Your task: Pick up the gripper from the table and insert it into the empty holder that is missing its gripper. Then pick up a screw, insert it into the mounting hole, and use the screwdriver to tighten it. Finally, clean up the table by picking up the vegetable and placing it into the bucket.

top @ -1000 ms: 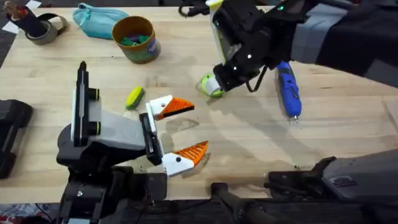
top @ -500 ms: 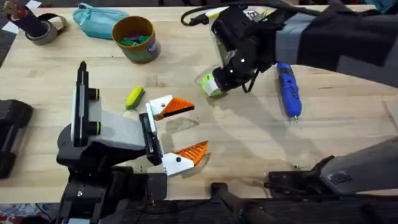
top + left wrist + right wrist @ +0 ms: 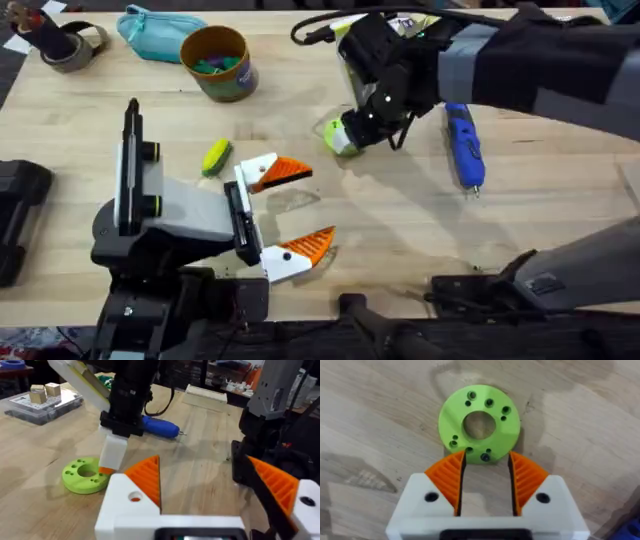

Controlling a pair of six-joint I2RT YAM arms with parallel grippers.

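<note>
The wooden table [image 3: 400,215] lay under me. My right gripper [image 3: 485,477] pointed straight down at the green disc [image 3: 479,424], fingers parted, their tips at its near rim. My left gripper [image 3: 290,210] rested low, spread and empty. The screwdriver [image 3: 463,143] lay right of the disc; the vegetable [image 3: 216,157] lay near the bucket [image 3: 218,62].

I find no text, label or number I can read; the bucket [image 3: 218,62] bears a dark band, its print illegible.
</note>
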